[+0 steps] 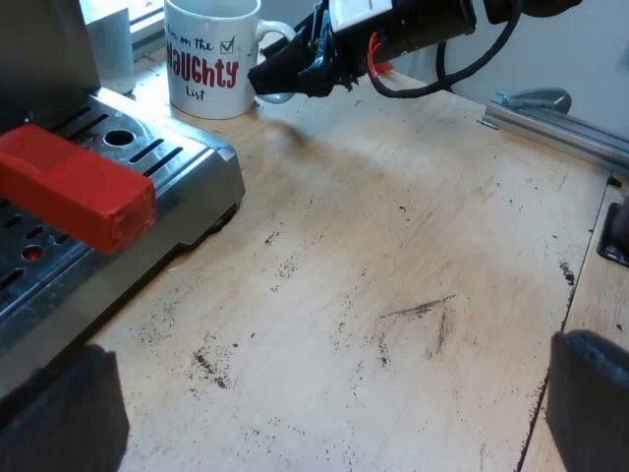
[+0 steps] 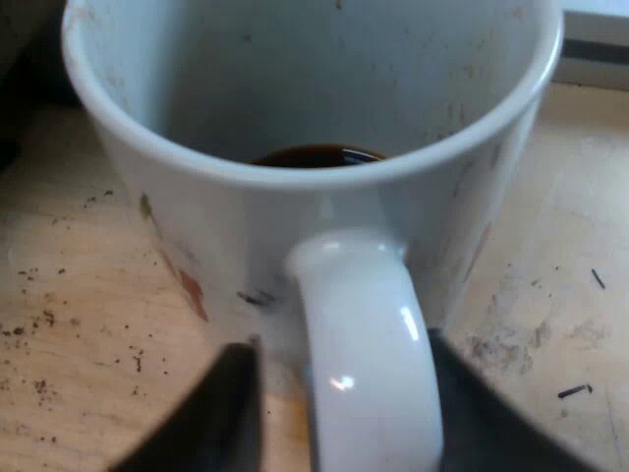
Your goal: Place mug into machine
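Broadly, the wooden table point(image 1: 393, 256), speckled with coffee grounds, carries the espresso machine point(image 1: 167, 172), cut off past its drip tray. Beside that tray stands the white mug point(image 1: 209, 59), lettered "Naughty" in red, with dark liquid inside. The right hand point(image 2: 344, 418) straddles the mug handle point(image 2: 369, 334), fingers apart. The left hand point(image 1: 324, 413) hovers above the table, spread wide. The red end of the holder point(image 1: 79, 192) juts over the tray.
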